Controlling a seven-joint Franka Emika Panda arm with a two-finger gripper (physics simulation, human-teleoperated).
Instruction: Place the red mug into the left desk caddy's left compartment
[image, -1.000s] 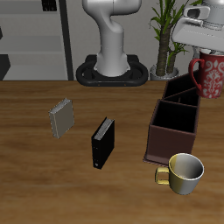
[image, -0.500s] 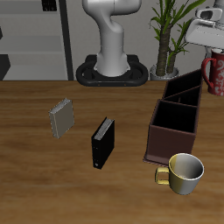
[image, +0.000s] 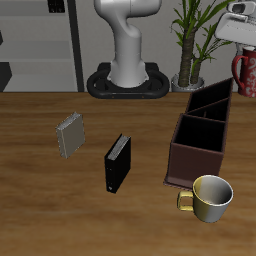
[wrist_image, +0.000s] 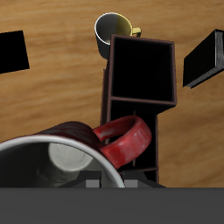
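The red mug (image: 245, 74), with a pale speckled pattern, hangs in my gripper (image: 242, 52) at the edge of the exterior view. It is held high over the back end of the left desk caddy (image: 203, 130). The caddy is a long dark brown box with inner dividers. In the wrist view the mug's red handle (wrist_image: 124, 143) and pale rim (wrist_image: 35, 149) lie over the caddy's narrower sections. Its large square section (wrist_image: 140, 74) lies open beyond. The gripper is shut on the mug's rim and its fingertips are mostly hidden.
A white-grey mug with a yellow handle (image: 207, 197) stands at the caddy's front end near the table's front edge. A small black upright book (image: 117, 163) and a grey book (image: 69, 135) stand mid-table. The robot base (image: 128, 80) and a plant (image: 190, 40) are at the back.
My gripper has carried the red mug a little upward and sideways, away from the black book, so it is now partly cut off by the frame's edge.
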